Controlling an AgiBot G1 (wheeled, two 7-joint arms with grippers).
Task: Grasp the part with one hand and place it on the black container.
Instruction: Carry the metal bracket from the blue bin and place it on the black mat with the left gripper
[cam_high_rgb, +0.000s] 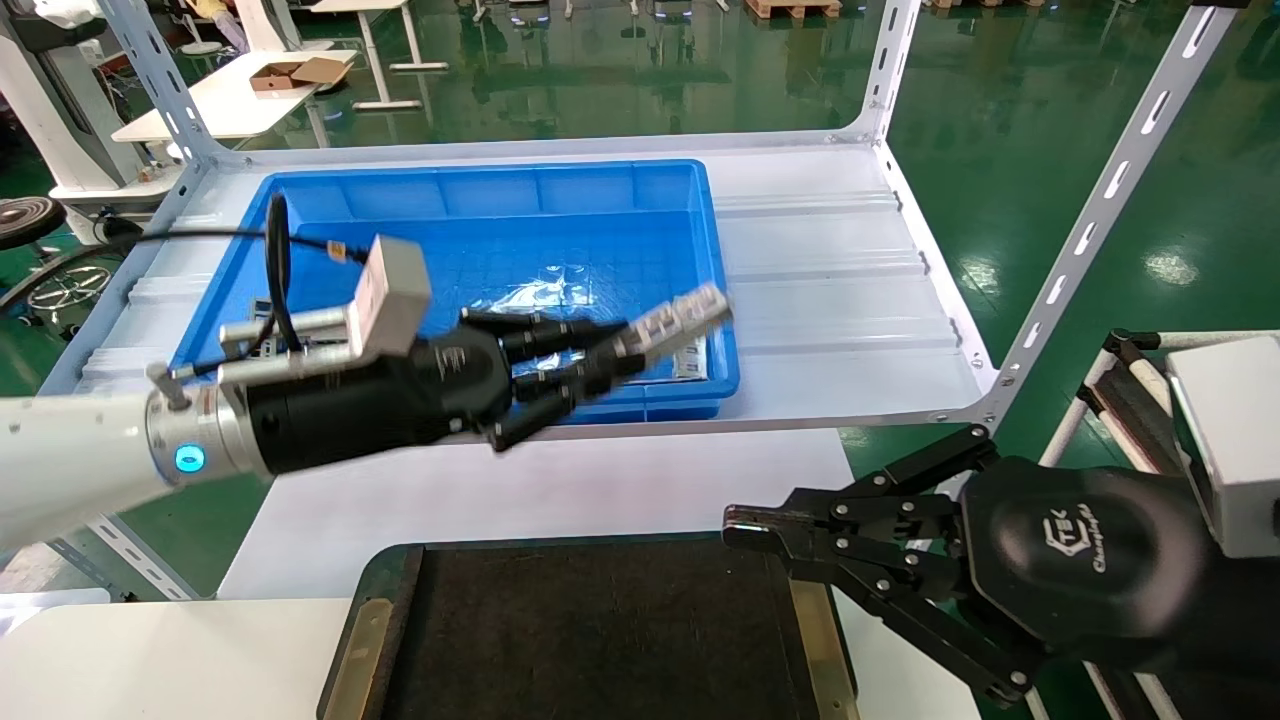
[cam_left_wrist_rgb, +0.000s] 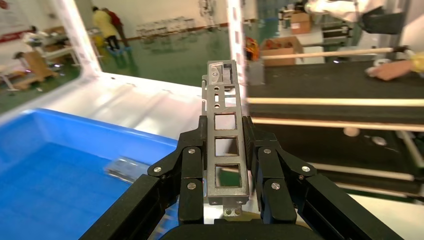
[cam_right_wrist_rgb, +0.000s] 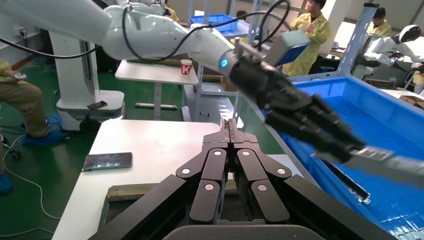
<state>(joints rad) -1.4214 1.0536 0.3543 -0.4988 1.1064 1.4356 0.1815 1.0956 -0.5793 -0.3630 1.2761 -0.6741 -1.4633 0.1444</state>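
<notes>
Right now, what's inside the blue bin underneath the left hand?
The blue bin holds clear plastic wrap and grey metal pieces at its near edge. The left hand, shut on the metal bar, covers part of the bin floor.

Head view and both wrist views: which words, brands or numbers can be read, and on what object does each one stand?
"K": white letter on the red paper cup on a far table, right wrist view.
Logo on the palm of the right gripper, head view: a stylised mark over a script word, too small to read with certainty.
The part held by the left gripper: no text visible.
</notes>
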